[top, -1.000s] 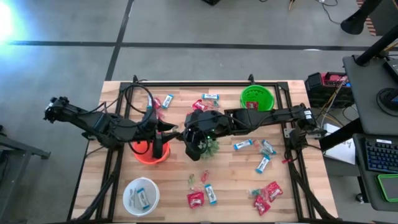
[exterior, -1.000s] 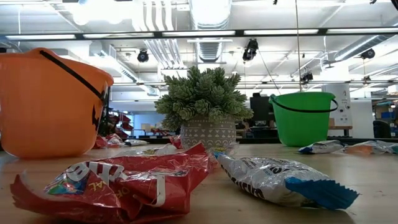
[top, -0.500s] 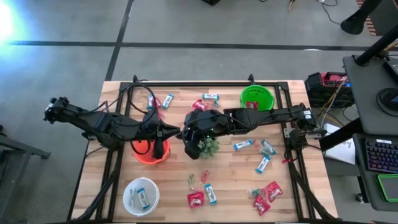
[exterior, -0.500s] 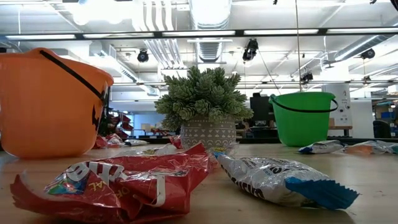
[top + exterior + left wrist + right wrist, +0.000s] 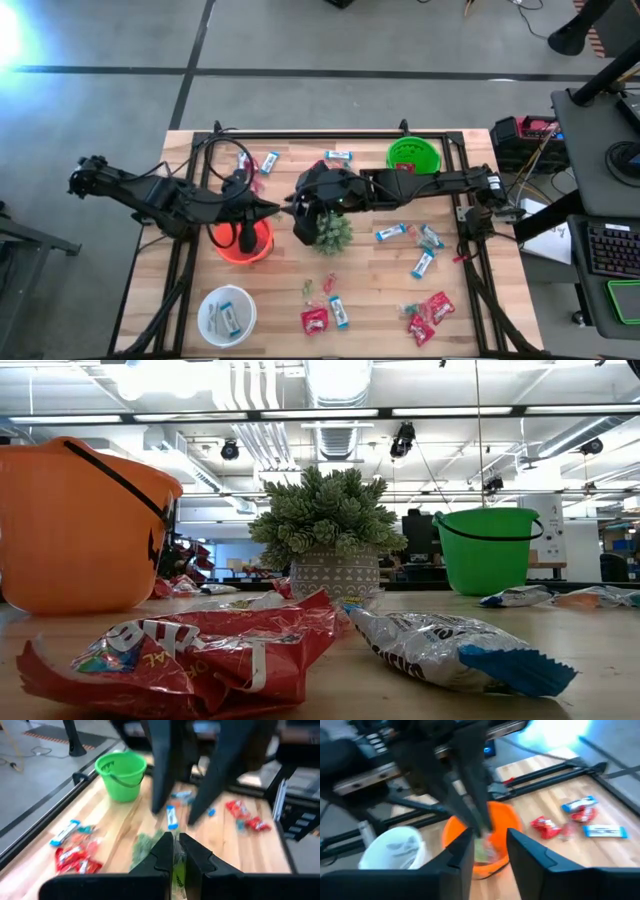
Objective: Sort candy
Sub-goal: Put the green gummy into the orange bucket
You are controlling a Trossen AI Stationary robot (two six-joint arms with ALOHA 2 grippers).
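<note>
My left gripper [image 5: 278, 208] and my right gripper [image 5: 300, 222] meet tip to tip above the table's middle, by the orange bowl [image 5: 243, 240]. The left gripper [image 5: 175, 851] is shut on a small green candy [image 5: 178, 872]. The right gripper [image 5: 490, 852] is open, its fingers standing on either side of the left fingers [image 5: 475, 815] and the green candy [image 5: 482, 849]. More candy lies on the wood: red packets [image 5: 314, 320], blue-and-white bars [image 5: 390, 232]. The low view shows a red packet [image 5: 190, 650] and a bar [image 5: 440, 650] up close, but no gripper. My left gripper pinches the small green candy [image 5: 178, 872] between its two fingers. The fingers come about level from the table's left. The candy is lifted clear, above the orange bowl's rim [image 5: 512, 822].
A spiky green potted plant [image 5: 332, 232] stands just beside the right gripper. A green bowl [image 5: 413, 156] sits at the far right and a white bowl [image 5: 227, 312] with a few sweets at the near left. A black frame [image 5: 320, 135] runs round the table.
My right gripper has moved slightly toward the table's far edge, so that more of the plant now shows. My left gripper has turned a little, its tip now pointing to the table's right.
</note>
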